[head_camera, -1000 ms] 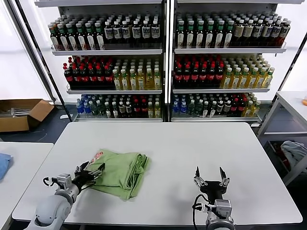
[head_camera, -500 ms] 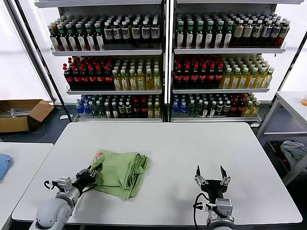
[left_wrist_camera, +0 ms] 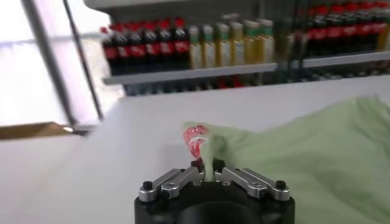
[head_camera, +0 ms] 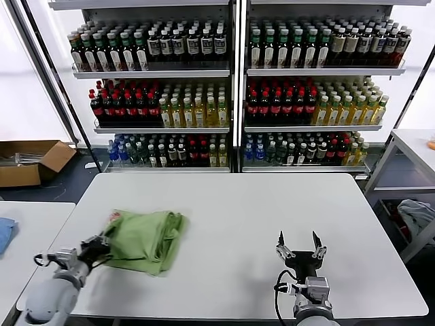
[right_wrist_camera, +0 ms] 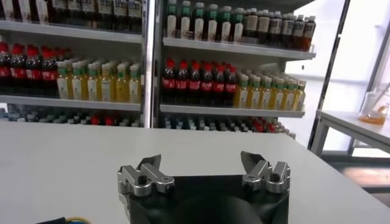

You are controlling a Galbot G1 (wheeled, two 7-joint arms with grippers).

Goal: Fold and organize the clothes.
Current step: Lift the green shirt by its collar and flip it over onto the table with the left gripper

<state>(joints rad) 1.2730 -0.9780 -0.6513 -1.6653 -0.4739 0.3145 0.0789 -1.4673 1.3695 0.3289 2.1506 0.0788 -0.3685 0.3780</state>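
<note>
— Green shirt, bunched near table's left edge. Why?
— Pinched at its hem by left gripper, probably for dragging. Right gripper spread, idle near front edge.

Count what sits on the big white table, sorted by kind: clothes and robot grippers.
Light green folded polo shirt: 1
Black metal robot grippers: 2, the left gripper shut on the shirt's edge, the right gripper open and idle over the table
Total: 3
</note>
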